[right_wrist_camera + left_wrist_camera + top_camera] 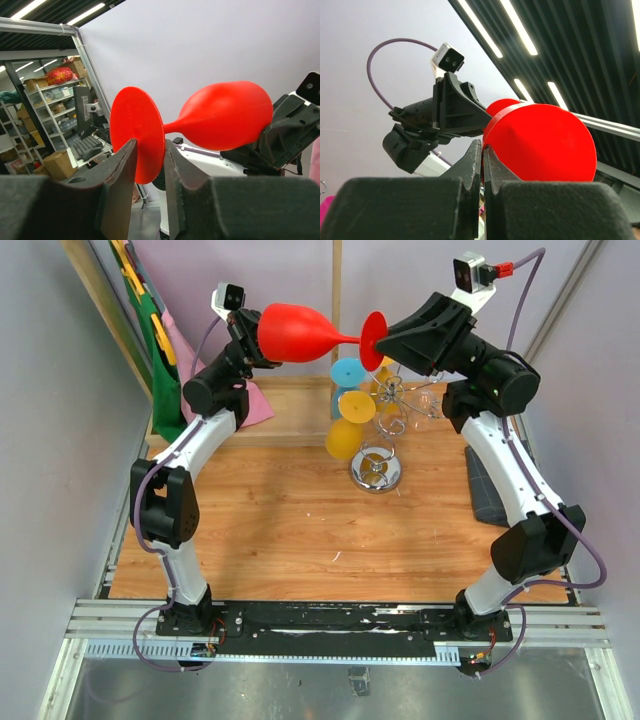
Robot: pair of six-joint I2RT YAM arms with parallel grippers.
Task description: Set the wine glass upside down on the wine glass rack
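Observation:
A red wine glass (300, 332) is held level in the air, high over the back of the table, bowl to the left and foot to the right. My left gripper (255, 335) is shut on the bowl's rim, its jaws nearly together in the left wrist view (483, 150) beside the bowl (545, 145). My right gripper (378, 340) is open, its fingers (122, 170) straddling the round foot (137, 132) with a gap. The chrome wine glass rack (392, 405) stands below on its mirrored base (375, 472).
Two yellow glasses (345, 438) and a blue one (348, 372) hang on the rack's left side. Green and pink cloths (170, 370) lean at the back left. A dark grey cloth (488, 490) lies by the right arm. The wooden table (290, 520) spreads in front.

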